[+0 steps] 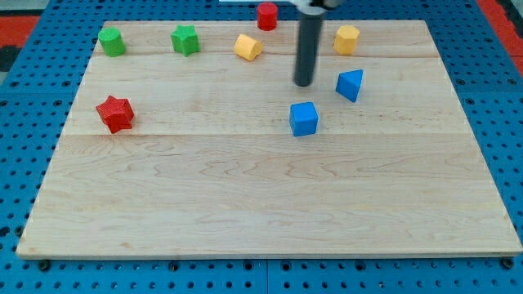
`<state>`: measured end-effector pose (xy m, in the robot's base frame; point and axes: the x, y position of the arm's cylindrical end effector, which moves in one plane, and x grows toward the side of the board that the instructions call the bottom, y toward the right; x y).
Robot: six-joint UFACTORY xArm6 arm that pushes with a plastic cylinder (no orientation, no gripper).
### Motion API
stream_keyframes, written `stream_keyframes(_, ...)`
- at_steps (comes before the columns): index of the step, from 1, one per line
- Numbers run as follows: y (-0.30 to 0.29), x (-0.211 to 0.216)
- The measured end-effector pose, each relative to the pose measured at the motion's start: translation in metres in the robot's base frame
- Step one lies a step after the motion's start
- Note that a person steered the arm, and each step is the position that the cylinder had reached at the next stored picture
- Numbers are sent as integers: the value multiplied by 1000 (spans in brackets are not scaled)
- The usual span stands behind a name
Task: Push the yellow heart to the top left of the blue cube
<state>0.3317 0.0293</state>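
The yellow heart (248, 46) lies near the board's top edge, left of centre. The blue cube (303, 118) sits near the middle of the board, below and to the right of the heart. My tip (304, 84) rests on the board just above the blue cube, with a small gap between them. The tip is to the right of and below the yellow heart, well apart from it. It touches no block.
A blue triangular block (350, 85) lies right of my tip. A yellow pentagon-like block (346, 39) and a red cylinder (267, 15) sit near the top edge. A green star (185, 39) and green cylinder (112, 41) are top left; a red star (114, 113) is at left.
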Motion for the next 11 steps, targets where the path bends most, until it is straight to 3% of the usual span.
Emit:
stream_keyframes(1, -101, -2)
stream_keyframes(2, -122, -23)
stream_keyframes(3, -104, -55)
stream_keyframes(4, -133, -89)
stream_keyframes(5, -100, -132)
stream_keyframes(6, -92, -140)
stream_keyframes(8, -74, -134)
stream_keyframes(10, -15, -15)
stream_keyframes(11, 19, -7)
